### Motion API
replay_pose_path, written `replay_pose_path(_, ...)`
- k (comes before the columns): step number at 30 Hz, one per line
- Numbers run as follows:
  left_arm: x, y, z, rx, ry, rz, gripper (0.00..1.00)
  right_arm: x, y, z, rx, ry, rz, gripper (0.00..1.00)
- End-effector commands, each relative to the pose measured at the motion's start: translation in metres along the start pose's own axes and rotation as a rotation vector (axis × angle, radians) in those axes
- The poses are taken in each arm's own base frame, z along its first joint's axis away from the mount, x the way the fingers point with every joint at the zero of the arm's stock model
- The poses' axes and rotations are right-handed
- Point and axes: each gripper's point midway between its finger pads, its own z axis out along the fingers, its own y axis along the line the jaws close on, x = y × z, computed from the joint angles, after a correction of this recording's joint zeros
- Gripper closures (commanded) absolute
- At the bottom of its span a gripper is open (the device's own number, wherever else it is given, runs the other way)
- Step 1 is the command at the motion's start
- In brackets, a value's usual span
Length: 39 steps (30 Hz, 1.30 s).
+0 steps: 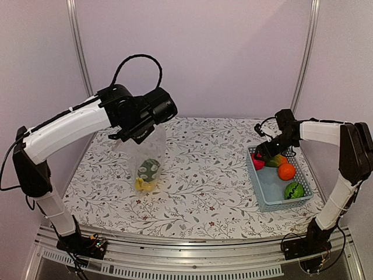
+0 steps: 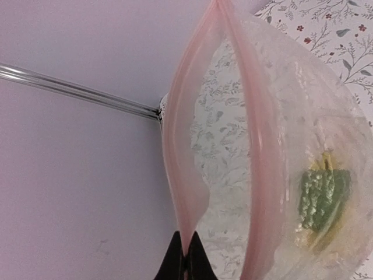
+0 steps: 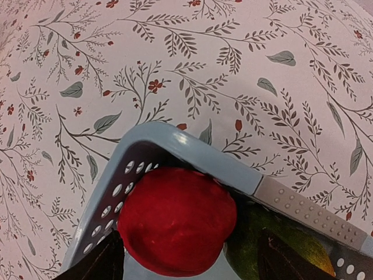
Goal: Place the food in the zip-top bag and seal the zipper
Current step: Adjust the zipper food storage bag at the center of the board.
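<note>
Bag (image 1: 150,146) hangs upright, mouth up — left fingers (image 2: 178,259) pinching zipper (image 2: 256,146), right fingers (image 3: 99,262) spread wide.

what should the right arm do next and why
Probably lower a little and close the right fingers on the red apple. They stand open on either side of it in the corner of the blue basket, while the left fingers hold the zip-top bag up by its zipper, mouth open.
</note>
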Motion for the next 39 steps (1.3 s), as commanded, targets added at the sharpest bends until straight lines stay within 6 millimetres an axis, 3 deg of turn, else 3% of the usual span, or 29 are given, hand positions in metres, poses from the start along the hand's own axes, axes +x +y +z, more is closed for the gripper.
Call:
replay_pose_path(1,-0.016,-0.015,-0.015,-0.015,-0.036,0.104,1.0,0.003,-0.002,-0.002,0.009,-0.002,0.017,0.22)
replay_pose_path(7,-0.053,-0.078,-0.042,0.286,-0.188,-0.039,1.0,0.005,-0.001,-0.002,0.002,-0.002,0.019,0.22)
replay_pose_path(10,-0.057,-0.105,-0.05,0.424,-0.223,-0.111,1.0,0.007,-0.001,-0.001,-0.002,0.003,0.025,0.21)
replay_pose_path(14,-0.052,-0.123,-0.052,0.504,-0.207,-0.152,1.0,0.008,0.0,0.0,-0.014,0.003,0.034,0.2)
replay_pose_path(27,-0.045,-0.129,-0.061,0.546,-0.191,-0.179,1.0,0.009,0.002,0.013,-0.051,0.022,0.059,0.14)
replay_pose_path(35,-0.053,-0.132,-0.071,0.598,-0.215,-0.216,1.0,0.014,0.003,0.025,-0.075,0.047,0.076,0.13)
replay_pose_path(39,-0.055,-0.13,-0.073,0.604,-0.226,-0.227,1.0,0.015,0.002,0.03,-0.082,0.056,0.074,0.21)
